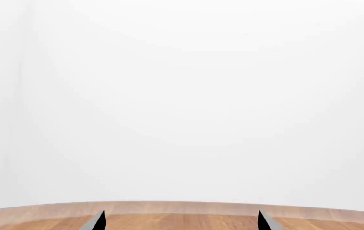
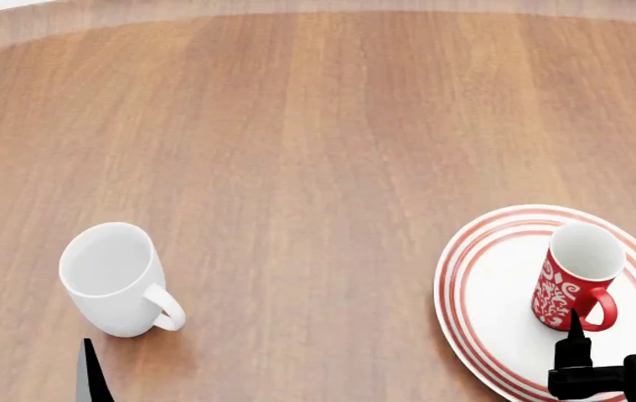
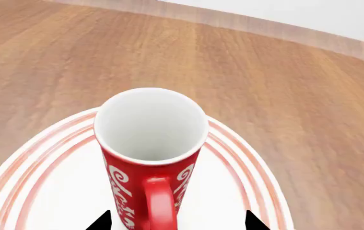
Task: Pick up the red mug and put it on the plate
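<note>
The red mug (image 2: 572, 280) with white ornament stands upright on the red-ringed white plate (image 2: 477, 293) at the right front of the table, its handle toward me. In the right wrist view the mug (image 3: 149, 143) stands on the plate (image 3: 53, 158), close in front. My right gripper (image 3: 177, 223) is open, with a fingertip on each side of the mug's handle and lower body and a gap at each side. It also shows in the head view (image 2: 619, 339) just in front of the mug. My left gripper (image 2: 27, 373) is open and empty at the front left.
A plain white mug (image 2: 114, 279) stands upright on the wooden table (image 2: 295, 151) at the front left, just beyond my left gripper. The left wrist view shows my left gripper (image 1: 182, 221) over the table's far edge (image 1: 182, 207) and a white background.
</note>
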Tool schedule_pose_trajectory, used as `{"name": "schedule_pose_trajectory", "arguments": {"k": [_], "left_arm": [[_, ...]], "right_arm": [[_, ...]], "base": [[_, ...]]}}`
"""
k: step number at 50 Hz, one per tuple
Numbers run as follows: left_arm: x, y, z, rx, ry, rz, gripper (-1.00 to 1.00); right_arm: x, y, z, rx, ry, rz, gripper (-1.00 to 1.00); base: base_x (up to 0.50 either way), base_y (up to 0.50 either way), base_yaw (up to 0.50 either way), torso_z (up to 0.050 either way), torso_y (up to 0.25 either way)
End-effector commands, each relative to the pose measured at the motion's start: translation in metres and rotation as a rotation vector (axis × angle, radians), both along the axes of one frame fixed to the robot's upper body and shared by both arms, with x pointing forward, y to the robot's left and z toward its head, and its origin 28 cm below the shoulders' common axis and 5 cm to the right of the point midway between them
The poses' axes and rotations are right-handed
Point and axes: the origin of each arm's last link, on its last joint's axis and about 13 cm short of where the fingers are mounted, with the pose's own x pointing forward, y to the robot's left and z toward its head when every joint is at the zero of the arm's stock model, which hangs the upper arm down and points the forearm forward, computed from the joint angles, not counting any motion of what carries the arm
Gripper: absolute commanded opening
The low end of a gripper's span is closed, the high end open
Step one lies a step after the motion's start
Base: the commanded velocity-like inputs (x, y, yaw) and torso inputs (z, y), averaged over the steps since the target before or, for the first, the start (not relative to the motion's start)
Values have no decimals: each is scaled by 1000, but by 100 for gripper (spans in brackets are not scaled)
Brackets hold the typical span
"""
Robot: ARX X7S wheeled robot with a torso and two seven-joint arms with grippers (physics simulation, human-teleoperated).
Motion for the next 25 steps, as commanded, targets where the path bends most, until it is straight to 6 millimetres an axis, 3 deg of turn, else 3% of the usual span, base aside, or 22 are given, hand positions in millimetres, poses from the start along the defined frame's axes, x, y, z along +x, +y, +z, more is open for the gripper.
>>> {"name": "schedule_pose_trajectory", "arguments": {"k": [1,14,25], "left_arm": [[0,0,0,-1,-4,1,100],[0,0,0,-3,-8,1,100],[0,0,0,-7,-11,-1,100]], "right_arm": [[-15,4,15,-26,-36,55,100],[-26,9,33,-57,-86,90,100],[-28,9,61,-86,-133,64,100]], "base": [[0,0,0,0,0],[0,0,0,0,0],[0,0,0,0,0]]}}
